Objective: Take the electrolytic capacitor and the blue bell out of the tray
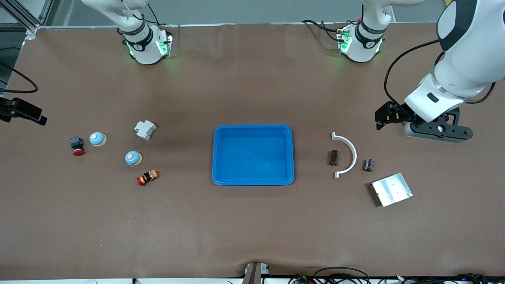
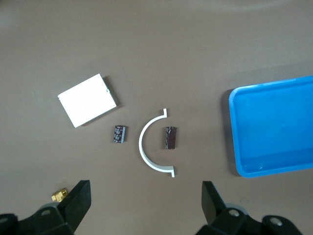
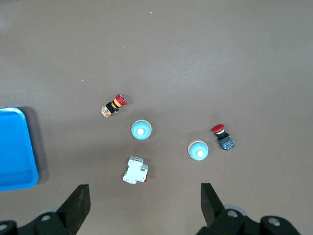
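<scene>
A: Left gripper point(image 2: 144, 203) — how is it found?

B: Jaws are spread wide, nothing is held. It is poised in the air at the left arm's end of the table. Seen from its wrist: a white curved bracket point(image 2: 151, 145), with a brown capacitor point(image 2: 170, 137) inside the arc and a black capacitor point(image 2: 119, 134) outside it. Neither is seen touching the bracket. A metal plate point(image 2: 87, 100) lies near the black capacitor. A small brass piece point(image 2: 59, 196) is noted beside one finger.

A: Right gripper point(image 3: 144, 203)?

B: Also wide open and empty, held over the right arm's end. Only a dark part of that arm point(image 1: 21, 110) is caught at the edge of the front view. Below it two blue bells are recorded: one point(image 3: 141, 129) nearer the blue tray point(image 1: 253, 154), one point(image 3: 198, 150) farther from it. A white breaker point(image 3: 135, 171) lies near the first bell. A red-capped button point(image 3: 223, 136) sits just beside the second bell, and a red-and-orange button point(image 3: 113, 106) lies near the first.

A: Tray?

B: Centred on the table between both groups; nothing is seen inside.
</scene>
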{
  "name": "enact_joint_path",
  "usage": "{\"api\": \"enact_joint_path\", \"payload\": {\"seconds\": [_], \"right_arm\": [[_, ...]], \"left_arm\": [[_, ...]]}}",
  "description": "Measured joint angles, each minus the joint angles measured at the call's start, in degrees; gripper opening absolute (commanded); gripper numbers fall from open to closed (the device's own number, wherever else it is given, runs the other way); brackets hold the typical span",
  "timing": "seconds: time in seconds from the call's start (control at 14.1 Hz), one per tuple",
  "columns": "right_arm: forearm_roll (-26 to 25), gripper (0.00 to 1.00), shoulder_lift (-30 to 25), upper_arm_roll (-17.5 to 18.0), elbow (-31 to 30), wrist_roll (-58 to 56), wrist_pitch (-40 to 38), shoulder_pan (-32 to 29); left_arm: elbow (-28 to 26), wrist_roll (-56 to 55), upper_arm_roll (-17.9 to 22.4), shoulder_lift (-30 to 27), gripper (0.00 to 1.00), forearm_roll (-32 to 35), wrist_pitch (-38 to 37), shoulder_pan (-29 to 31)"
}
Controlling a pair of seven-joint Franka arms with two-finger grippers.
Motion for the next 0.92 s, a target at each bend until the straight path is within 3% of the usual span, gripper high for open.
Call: {"api": "enact_joint_path", "payload": {"seconds": [0.92], "right_arm": [[0.02,1.0,0.02,0.02,-0.81,0.0,1.09,0.03]], "left_arm": [[0.04,0.0,0.05,-3.22,1.0,2.17,-2.54,0.88]]}}
